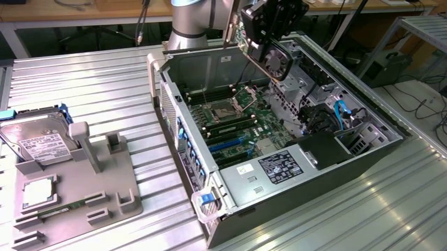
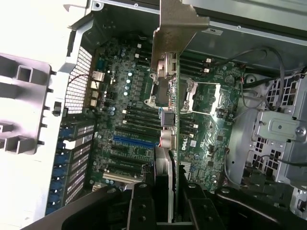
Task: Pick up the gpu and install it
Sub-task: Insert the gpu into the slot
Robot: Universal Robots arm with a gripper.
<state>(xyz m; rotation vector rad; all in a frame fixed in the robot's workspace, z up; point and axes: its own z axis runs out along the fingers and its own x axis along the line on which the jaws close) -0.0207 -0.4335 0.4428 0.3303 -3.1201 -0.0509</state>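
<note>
- Exterior view: my gripper (image 1: 269, 32) is clenched on the graphics card (image 1: 275, 59) and holds it in the air over the far end of the open computer case (image 1: 349, 172).
- The card is tilted with its fan face showing. It is clear of the motherboard (image 1: 265, 112) below and not seated in any slot.
- Well apart from the case, on the exterior view's left, a grey holder tray (image 1: 112, 183) sits on the ribbed metal table (image 1: 349, 225).
- A hard drive (image 1: 35, 140) sits at the tray's far end, and a processor chip (image 1: 38, 189) lies flat nearer the front.
- Wrist view: the graphics card (image 2: 168, 163) is seen edge-on. It runs from between my fingers (image 2: 141, 203) out to its metal bracket (image 2: 175, 28).
- My jaws grip the card with one finger on each face.
- The motherboard is beneath the card, and the processor socket (image 2: 192, 93) is right behind the card's edge line.
- The blue slot (image 2: 134, 141) lies beside that edge line, and the card is not in it.
</note>
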